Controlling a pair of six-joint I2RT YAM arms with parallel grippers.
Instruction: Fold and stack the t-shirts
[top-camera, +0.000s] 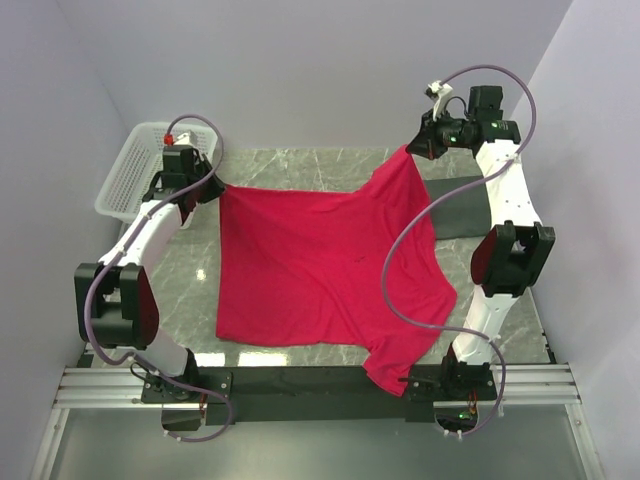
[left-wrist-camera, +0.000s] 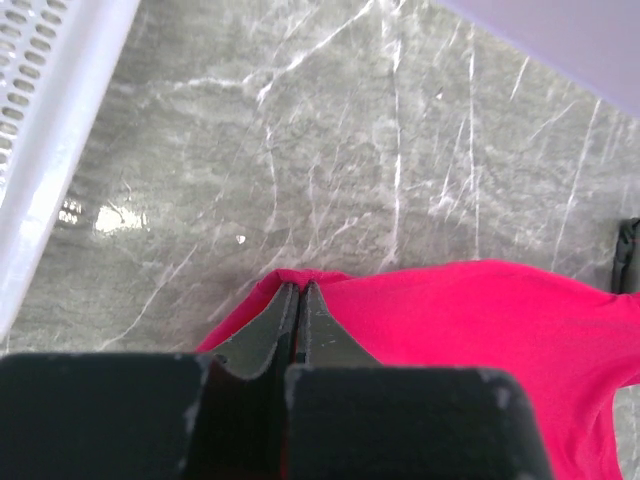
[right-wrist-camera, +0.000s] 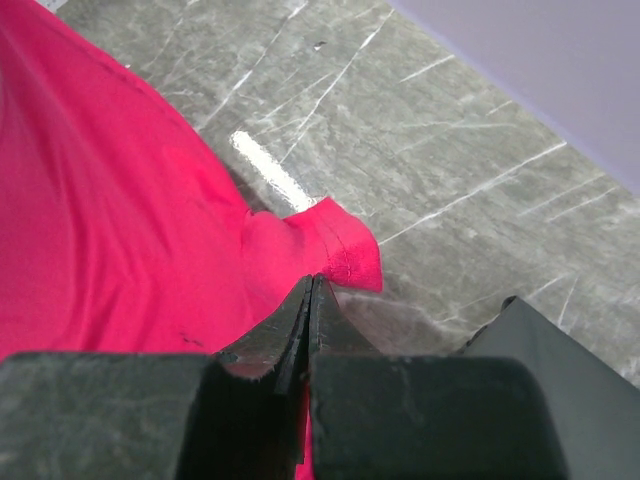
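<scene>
One crimson-red t-shirt (top-camera: 320, 265) lies spread over the grey marble table, a sleeve hanging over the near edge at the lower right. My left gripper (top-camera: 214, 186) is shut on the t-shirt's far left corner, well above the table; in the left wrist view the gripper (left-wrist-camera: 297, 287) pinches the red hem (left-wrist-camera: 300, 275). My right gripper (top-camera: 412, 148) is shut on the t-shirt's far right corner and holds it lifted above the table; in the right wrist view the gripper (right-wrist-camera: 310, 281) pinches the cloth (right-wrist-camera: 120, 200) and a hemmed flap (right-wrist-camera: 340, 250) pokes past its tips.
A white mesh basket (top-camera: 138, 170) stands at the far left, just beside the left gripper; its rim also shows in the left wrist view (left-wrist-camera: 45, 150). A dark flat pad (top-camera: 455, 205) lies at the far right under the right arm. Pale lavender walls enclose the table.
</scene>
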